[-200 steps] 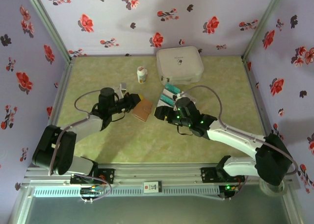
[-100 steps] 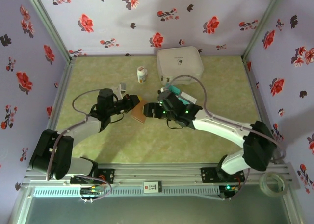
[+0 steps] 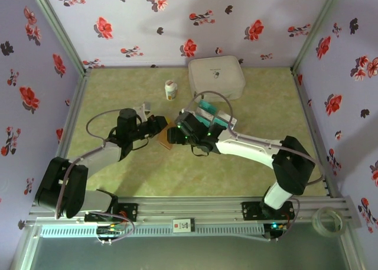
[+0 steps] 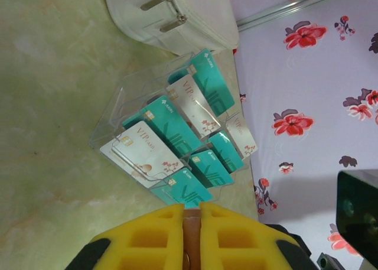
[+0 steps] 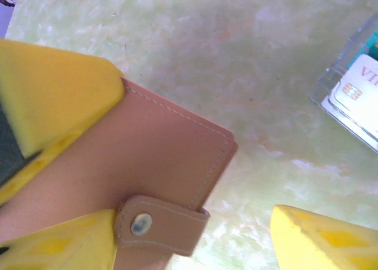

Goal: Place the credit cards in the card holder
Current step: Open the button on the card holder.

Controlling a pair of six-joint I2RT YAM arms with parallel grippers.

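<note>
While the flat brown leather-like card holder (image 5: pixel 165 158) is pinched edge-on between the yellow foam pads of the left gripper (image 4: pixel 191 234), the right gripper (image 5: pixel 189 240) hangs right at it, jaws apart, with the holder's snap tab lying between them. Teal-green and white credit cards (image 4: pixel 177 134) stand in a clear plastic tiered rack (image 4: pixel 109 125) just ahead of the left fingertips, and a white rounded case (image 4: pixel 177 16) sits beyond the rack.
</note>
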